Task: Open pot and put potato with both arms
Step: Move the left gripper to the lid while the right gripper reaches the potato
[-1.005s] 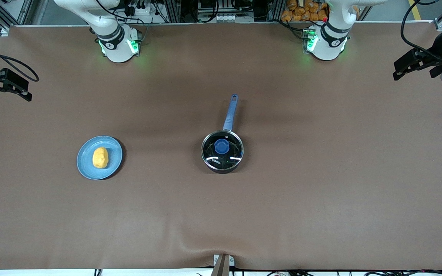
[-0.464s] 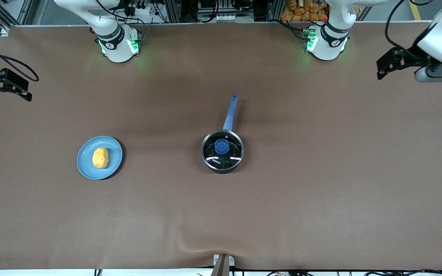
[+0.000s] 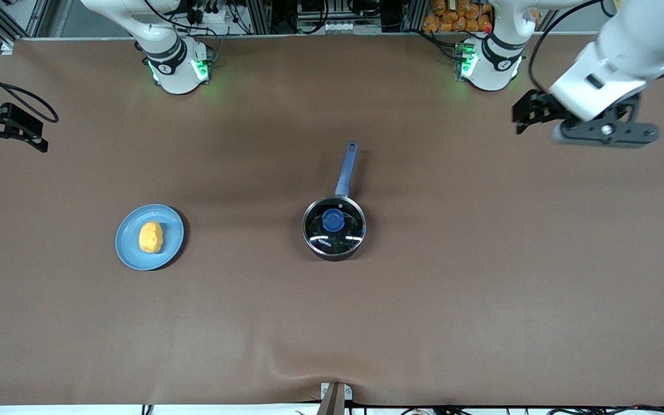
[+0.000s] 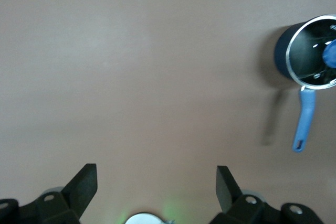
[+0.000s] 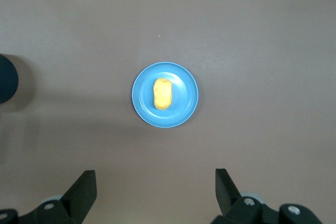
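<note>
You are looking down on a brown worktop (image 3: 482, 300) with both arms' work not yet begun. Starting at the right arm's end, the right end effector (image 3: 3, 129) is hanging over the worktop's edge with its fingers (image 5: 84, 192) standing wide apart and holding nothing; this arm is waiting. Its wrist camera is looking straight down on the blue plate (image 5: 186, 109), likely so the pickup target is in sight.

Next, the potato (image 3: 150, 237) is lying on the blue plate (image 3: 133, 253), toward the right arm's end of the worktop and roughly midway between the edge where the bases stand and the edge by the front camera. That placing is putting it within the right arm's reach, so the pick probably falls to that arm.

At the worktop's middle, the pot (image 3: 333, 227) is standing upright with its glass lid (image 3: 349, 222) on and the lid's blue knob (image 3: 333, 219) showing on top. Its blue handle (image 3: 346, 170) is pointing toward the bases' edge, leaving the knob free to be gripped from above.

At the left arm's end, the left end effector (image 3: 531, 112) is hanging over the worktop near the corner by its base, fingers (image 4: 84, 187) spread wide and empty. The lid looks like its job, and it is well apart from the pot.
</note>
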Robot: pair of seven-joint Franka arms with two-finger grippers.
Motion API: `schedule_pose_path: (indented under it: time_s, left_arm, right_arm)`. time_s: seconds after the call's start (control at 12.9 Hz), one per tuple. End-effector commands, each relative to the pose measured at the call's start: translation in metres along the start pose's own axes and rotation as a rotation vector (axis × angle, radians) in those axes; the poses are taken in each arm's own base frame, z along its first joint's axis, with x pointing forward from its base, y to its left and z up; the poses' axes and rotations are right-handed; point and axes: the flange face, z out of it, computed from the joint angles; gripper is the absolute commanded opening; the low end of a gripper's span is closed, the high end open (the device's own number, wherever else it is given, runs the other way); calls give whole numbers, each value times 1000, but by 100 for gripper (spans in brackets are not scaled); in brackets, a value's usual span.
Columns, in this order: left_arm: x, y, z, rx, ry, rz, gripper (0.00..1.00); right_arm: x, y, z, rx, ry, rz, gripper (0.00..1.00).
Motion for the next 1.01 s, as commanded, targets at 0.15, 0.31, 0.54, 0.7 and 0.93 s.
schedule_pose_path:
  time_s: [0.15,0.31,0.54,0.7,0.93]
  left_arm:
    - [28,86,32,-31,11,-79,100]
    - [36,131,54,-45,3,-118,100]
    - [42,208,104,-54,-16,-152,100]
    - [49,237,132,-79,1,-209,100]
    - [61,269,175,-79,61,-262,100]
  right_arm:
    - [0,0,18,-2,-38,-5,100]
    - [5,-3,44,8,-42,-8,100]
    - [11,-2,96,13,-58,0,100]
    - [13,-4,147,15,-63,0,100]
    - [10,-8,229,15,-49,-6,100]
